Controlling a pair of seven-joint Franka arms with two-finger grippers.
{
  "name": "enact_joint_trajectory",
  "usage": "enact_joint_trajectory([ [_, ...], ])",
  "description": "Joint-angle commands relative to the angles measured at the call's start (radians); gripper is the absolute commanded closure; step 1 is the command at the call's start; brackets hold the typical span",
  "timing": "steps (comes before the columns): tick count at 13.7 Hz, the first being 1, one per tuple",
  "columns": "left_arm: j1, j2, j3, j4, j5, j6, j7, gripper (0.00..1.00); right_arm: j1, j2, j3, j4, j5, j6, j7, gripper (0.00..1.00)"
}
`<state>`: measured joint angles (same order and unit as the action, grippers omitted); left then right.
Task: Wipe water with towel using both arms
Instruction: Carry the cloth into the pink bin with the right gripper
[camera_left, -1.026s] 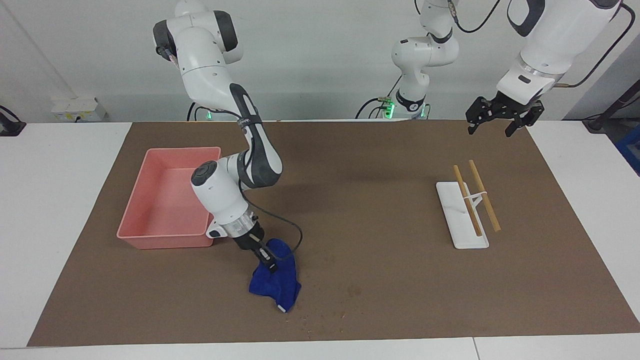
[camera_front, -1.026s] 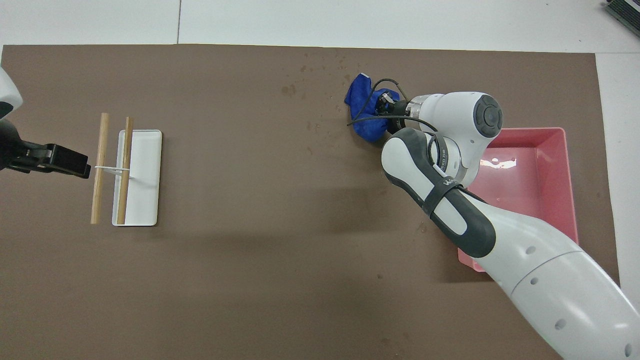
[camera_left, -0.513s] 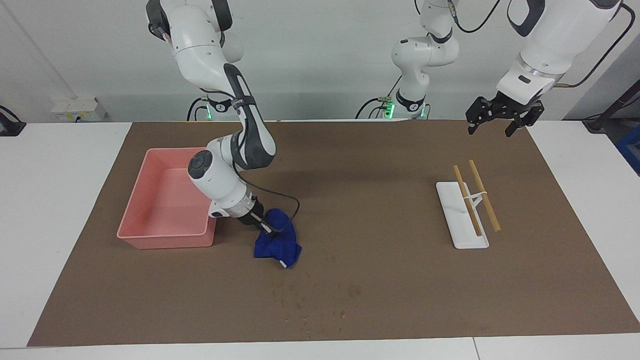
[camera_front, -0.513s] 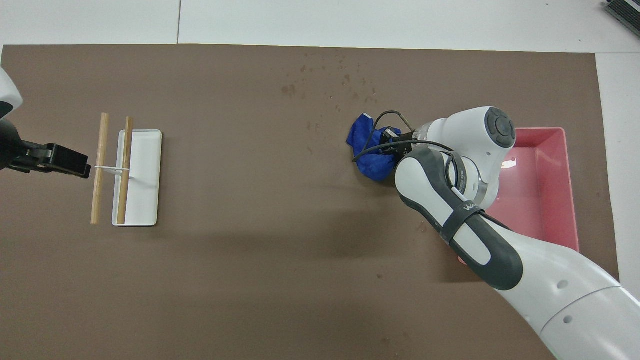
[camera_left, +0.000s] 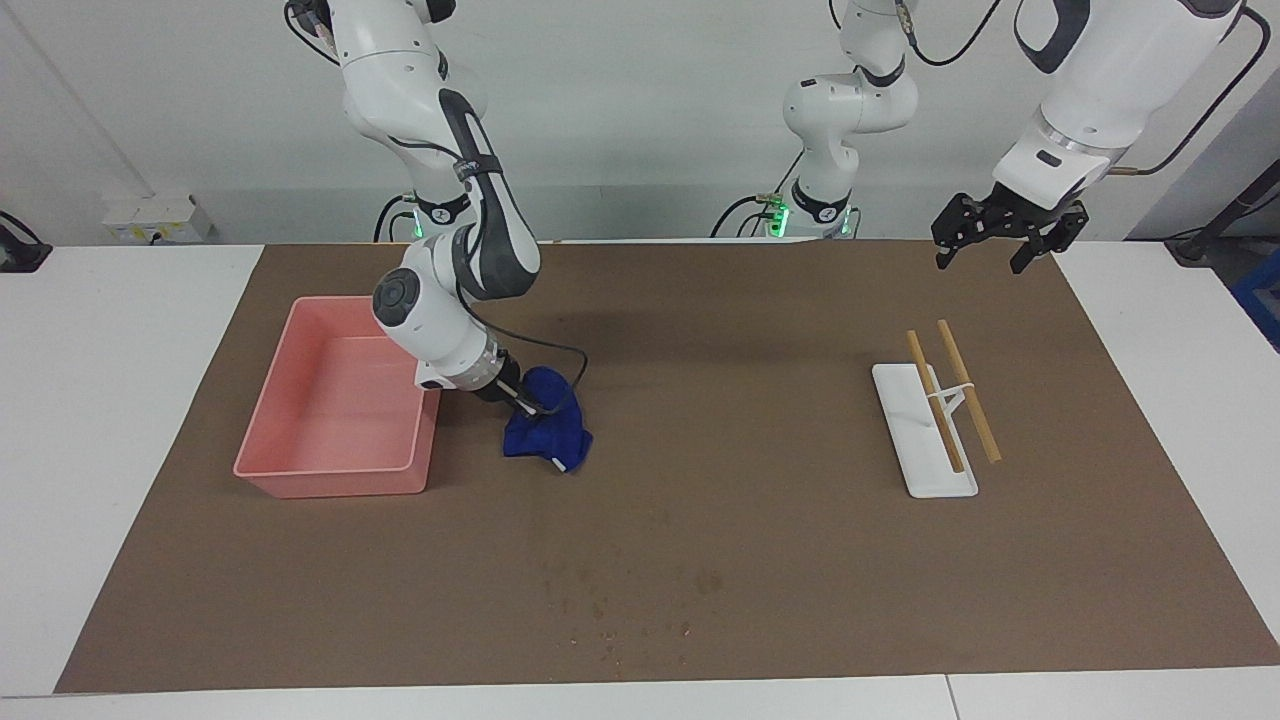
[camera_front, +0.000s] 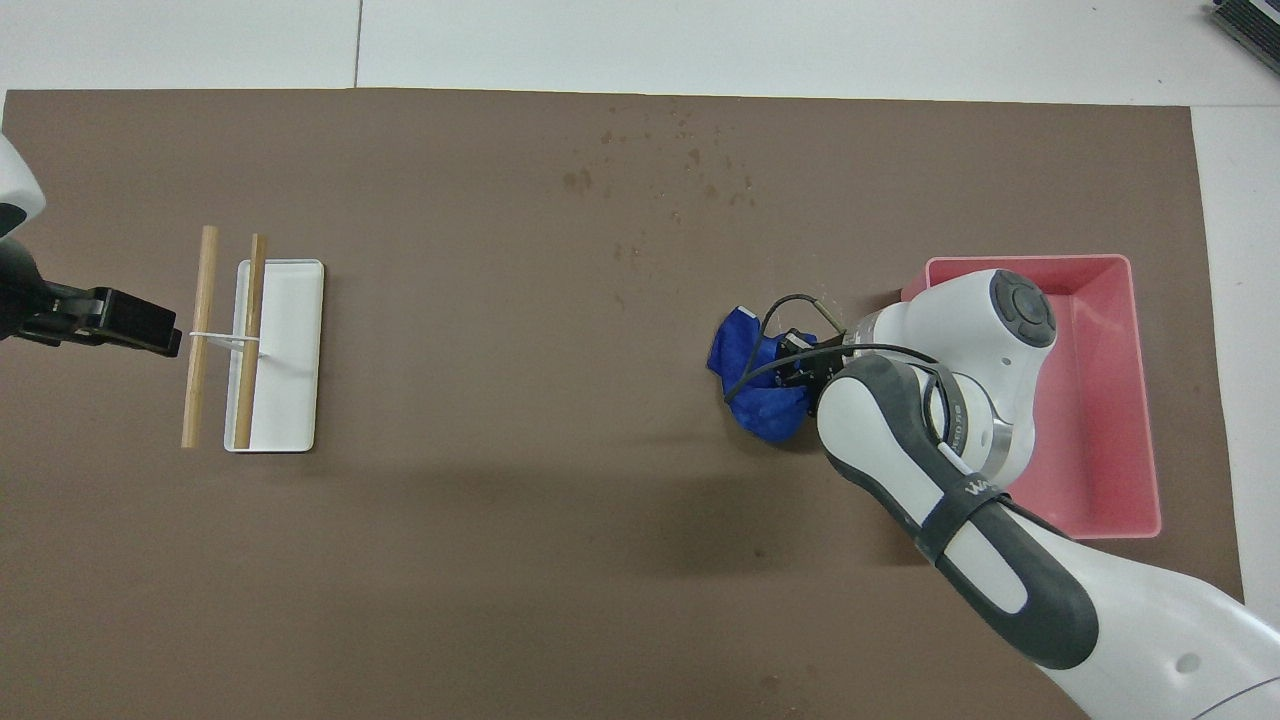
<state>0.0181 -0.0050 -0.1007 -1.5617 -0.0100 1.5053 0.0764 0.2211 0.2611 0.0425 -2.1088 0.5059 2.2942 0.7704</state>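
White and jointed, the left arm waits with its left claw raised above the brown mat at its own end of the table, fingers spread apart and holding nothing; in the overhead view only its black tip shows. Farther out from the robots on that end lies a white flat stand carrying two wooden sticks side by side, tilted up on a small rest. Toward the right arm's end sits a pink tray, and the right arm reaches down just beside it, its wrist slanting over the tray's corner. The right claw is clamped shut on the towel, a bunched deep-blue cloth with a small white tag at its outer edge; the cloth's lower folds rest on the mat close to the tray, and a black cable loops over it. Farthest from the robots, near the mat's outer edge and well apart from the towel, lies the water: faint dark blotches and small brownish drops scattered over the mat, seen in the overhead view as a loose speckled patch.
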Motion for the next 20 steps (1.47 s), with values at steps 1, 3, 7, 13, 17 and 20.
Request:
enact_joint_trajectory([
  [1, -0.006, -0.023, 0.007, -0.029, 0.013, 0.012, -0.001, 0.0, -0.034, -0.086, 0.005, -0.062, -0.015, -0.064, 0.001, 1.0],
  [3, -0.006, -0.024, 0.007, -0.029, 0.013, 0.012, -0.001, 0.0, -0.035, -0.126, -0.006, -0.028, -0.017, -0.125, 0.013, 1.0],
  [7, -0.006, -0.024, 0.007, -0.029, 0.013, 0.012, -0.001, 0.0, -0.087, -0.195, -0.02, 0.12, -0.117, -0.336, 0.047, 1.0],
  [13, -0.006, -0.024, 0.007, -0.029, 0.013, 0.01, -0.001, 0.0, -0.166, -0.313, -0.016, 0.214, -0.277, -0.531, 0.024, 1.0],
  [17, -0.006, -0.024, 0.007, -0.029, 0.013, 0.012, -0.001, 0.0, -0.227, -0.342, -0.016, 0.204, -0.391, -0.549, -0.155, 1.0],
  [20, -0.006, -0.023, 0.007, -0.029, 0.013, 0.01, -0.001, 0.0, -0.252, -0.356, -0.015, 0.141, -0.505, -0.488, -0.3, 1.0],
])
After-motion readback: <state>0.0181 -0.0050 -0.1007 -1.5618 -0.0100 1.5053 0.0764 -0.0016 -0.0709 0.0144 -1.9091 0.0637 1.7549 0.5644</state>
